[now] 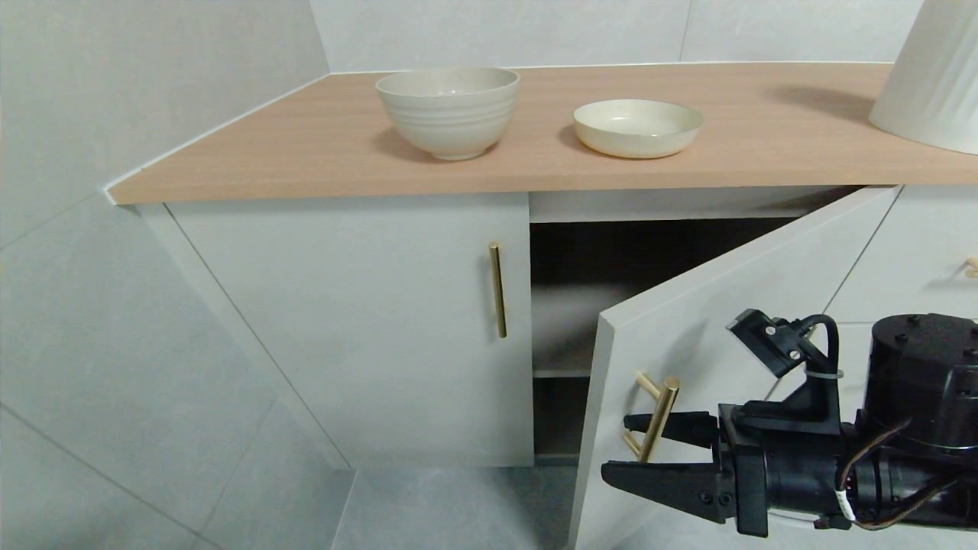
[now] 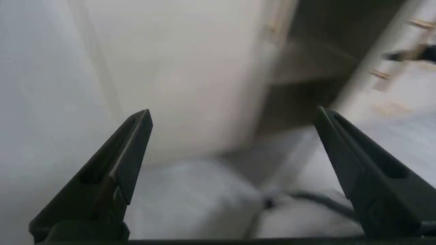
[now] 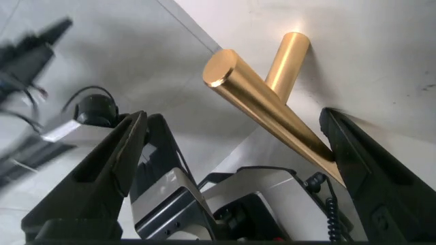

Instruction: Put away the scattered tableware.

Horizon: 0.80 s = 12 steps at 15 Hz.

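A deep ribbed cream bowl (image 1: 448, 111) and a shallow cream dish (image 1: 638, 127) stand on the wooden countertop (image 1: 306, 153). Below them the cabinet's right-hand door (image 1: 710, 305) is swung partly out. My right gripper (image 1: 638, 451) is open at that door's gold handle (image 1: 657, 416), one finger on each side of the bar's lower end. In the right wrist view the handle (image 3: 272, 109) lies between the spread fingers (image 3: 109, 170). My left gripper (image 2: 231, 116) is open and holds nothing, low down and facing the cabinet front.
The left-hand door (image 1: 367, 321) is closed, with a vertical gold handle (image 1: 497, 290). A shelf (image 1: 565, 328) shows inside the dark opening. A white ribbed object (image 1: 932, 76) stands at the counter's back right. A tiled wall (image 1: 92, 229) runs along the left.
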Tool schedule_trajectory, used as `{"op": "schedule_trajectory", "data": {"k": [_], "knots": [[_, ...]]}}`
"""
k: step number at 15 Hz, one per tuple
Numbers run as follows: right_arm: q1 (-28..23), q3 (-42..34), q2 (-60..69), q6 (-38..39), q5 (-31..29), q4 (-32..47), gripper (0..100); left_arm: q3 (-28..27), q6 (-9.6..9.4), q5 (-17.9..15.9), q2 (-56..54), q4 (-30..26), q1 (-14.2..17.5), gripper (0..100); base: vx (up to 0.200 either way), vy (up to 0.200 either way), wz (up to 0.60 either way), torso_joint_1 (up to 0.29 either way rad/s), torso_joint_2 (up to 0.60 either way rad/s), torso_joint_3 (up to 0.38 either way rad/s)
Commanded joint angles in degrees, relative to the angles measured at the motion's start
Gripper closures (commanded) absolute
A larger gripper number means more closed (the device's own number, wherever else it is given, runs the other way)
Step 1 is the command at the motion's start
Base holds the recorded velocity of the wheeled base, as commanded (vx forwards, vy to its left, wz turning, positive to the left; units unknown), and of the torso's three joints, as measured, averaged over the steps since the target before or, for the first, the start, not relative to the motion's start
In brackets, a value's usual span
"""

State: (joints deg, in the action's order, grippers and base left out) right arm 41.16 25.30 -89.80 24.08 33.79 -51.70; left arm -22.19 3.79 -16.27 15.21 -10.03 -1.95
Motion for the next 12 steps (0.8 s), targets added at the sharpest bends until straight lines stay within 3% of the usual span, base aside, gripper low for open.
{"op": "schedule_trajectory", "data": {"k": [1, 2, 3, 5, 6, 7, 9, 10, 12], "knots": [[1.0, -0.3, 0.3, -0.1, 0.2, 0.2, 0, -10.4, 0.69, -9.7, 28.1, 1.8, -0.9, 0, 0.0, 0.0, 0.0, 0.0, 0.0, 0.0], [1.0, -0.4, 0.4, -0.1, 0.1, 0.2, 0, -11.7, 0.6, -10.8, 33.7, 4.6, -1.4, 0, 0.0, 0.0, 0.0, 0.0, 0.0, 0.0], [1.0, -0.5, 0.9, -0.1, 0.1, 0.2, 0, -13.4, 1.31, -11.7, 44.1, 11.2, -6.5, 0, 0.0, 0.0, 0.0, 0.0, 0.0, 0.0], [1.0, -0.9, 2.2, -0.1, 0.2, 0.2, 0, -13.0, 5.53, -11.7, 57.3, 22.5, -14.7, 0, 0.0, 0.0, 0.0, 0.0, 0.0, 0.0], [1.0, -0.9, 2.3, -0.1, 0.2, 0.2, 0, -12.7, 6.58, -11.6, 59.7, 25.0, -16.9, 0, 0.0, 0.0, 0.0, 0.0, 0.0, 0.0], [1.0, -1.0, 2.4, -0.1, 0.1, 0.2, 0, -11.5, 10.01, -11.6, 65.9, 33.6, -22.0, 0, 0.0, 0.0, 0.0, 0.0, 0.0, 0.0], [1.0, -1.4, 1.8, -0.2, 0.2, 0.2, 0, -10.9, 13.52, -11.5, 73.0, 44.1, -27.1, 0, 0.0, 0.0, 0.0, 0.0, 0.0, 0.0], [1.0, -1.4, 1.6, -0.2, 0.2, 0.2, 0, -10.5, 14.49, -11.1, 76.7, 49.4, -29.2, 0, 0.0, 0.0, 0.0, 0.0, 0.0, 0.0], [1.0, -1.4, 1.6, -0.2, 0.2, 0.2, 0, -9.8, 14.49, -8.2, 82.8, 57.8, -31.5, 0, 0.0, 0.0, 0.0, 0.0, 0.0, 0.0]]}}
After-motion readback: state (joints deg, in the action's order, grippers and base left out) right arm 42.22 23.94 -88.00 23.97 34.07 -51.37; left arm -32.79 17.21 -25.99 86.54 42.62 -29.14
